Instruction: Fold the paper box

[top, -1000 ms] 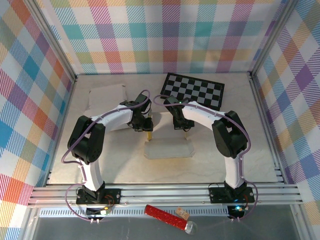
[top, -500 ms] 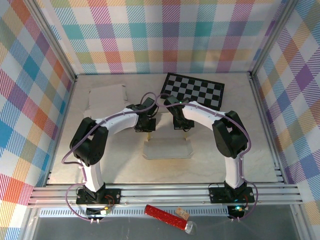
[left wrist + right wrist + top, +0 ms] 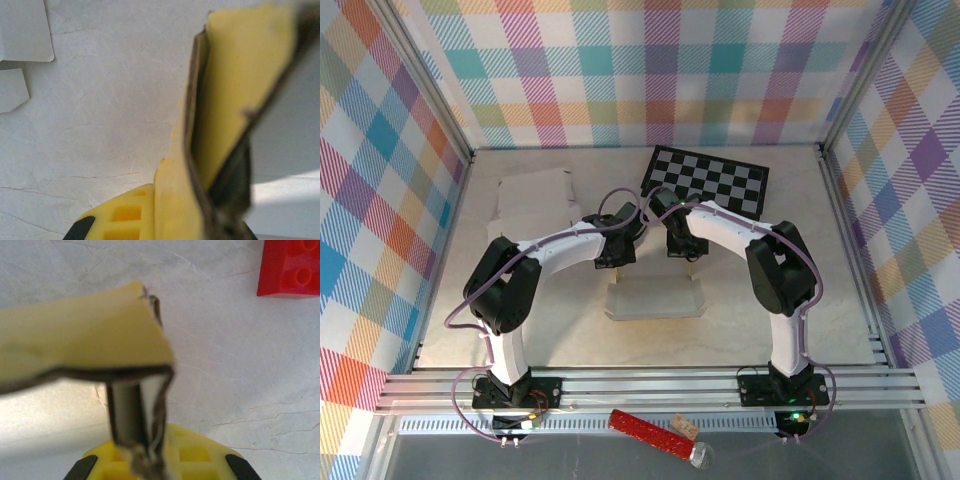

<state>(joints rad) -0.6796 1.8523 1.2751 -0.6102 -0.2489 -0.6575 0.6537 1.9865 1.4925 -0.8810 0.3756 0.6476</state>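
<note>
The white paper box (image 3: 655, 298) lies partly folded in the middle of the table, its back wall standing up. My left gripper (image 3: 617, 260) is shut on the left end of that wall, and my right gripper (image 3: 682, 250) is shut on the right end. In the left wrist view, the yellow inner face of the box flap (image 3: 235, 85) rises from the shut left gripper (image 3: 200, 205). The right wrist view has a bent yellow flap (image 3: 85, 340) pinched in the right gripper (image 3: 142, 450).
A flat white paper sheet (image 3: 533, 195) lies at the back left, also visible as white sheets (image 3: 25, 30). A checkerboard (image 3: 705, 180) lies at the back right. A red brick (image 3: 292, 267) sits near the right gripper. A red tube (image 3: 650, 432) rests below the rail.
The left gripper turned in place and closed on the box's back wall. The right gripper stayed shut on the wall in the same place.
</note>
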